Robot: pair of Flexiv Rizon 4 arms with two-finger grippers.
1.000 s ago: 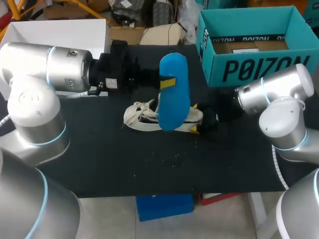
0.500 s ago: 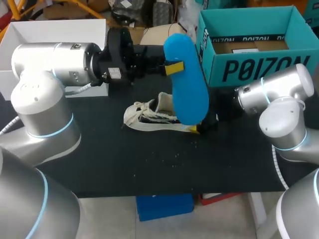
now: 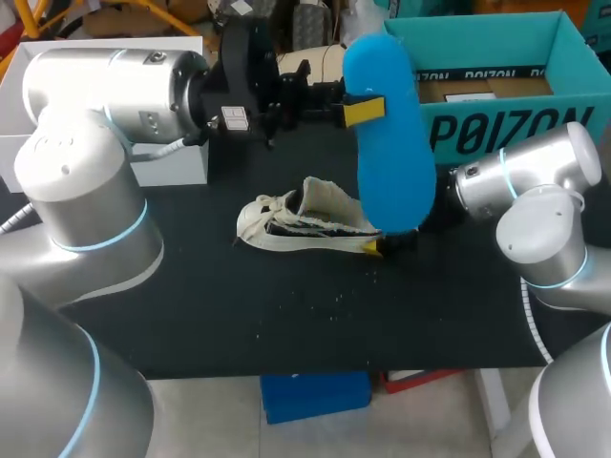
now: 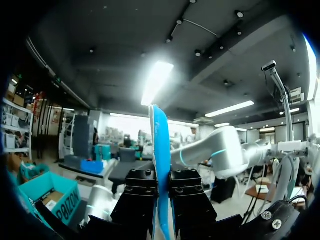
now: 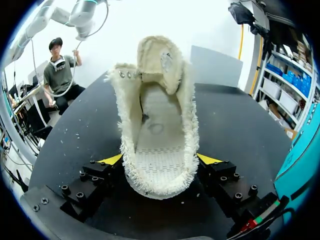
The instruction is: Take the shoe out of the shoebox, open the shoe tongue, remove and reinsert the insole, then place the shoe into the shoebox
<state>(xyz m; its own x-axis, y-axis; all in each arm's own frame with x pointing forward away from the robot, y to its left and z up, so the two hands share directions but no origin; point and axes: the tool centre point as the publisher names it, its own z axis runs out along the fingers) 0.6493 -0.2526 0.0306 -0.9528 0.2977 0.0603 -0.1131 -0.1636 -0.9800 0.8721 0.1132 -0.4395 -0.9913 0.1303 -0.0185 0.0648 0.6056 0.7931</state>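
Lower frame: black table (image 3: 239, 305). At centre the cream shoe (image 3: 305, 224) rests on its sole, toe toward the left, tongue lifted. The right gripper (image 3: 382, 246), entering from the right, clasps the heel. In the right wrist view its fingers (image 5: 111, 160) press the heel from both sides, well spread. Above the heel the blue insole (image 3: 389, 143) hangs upright, and whether its lower end touches the shoe cannot be told. The left gripper (image 3: 363, 110) pinches it near the upper end, fingers almost together on the thin sheet. Upper right: teal shoebox (image 3: 496, 124), open, holding brown card (image 3: 477, 88). Upper left: white box (image 3: 105, 57), contents not discernible.
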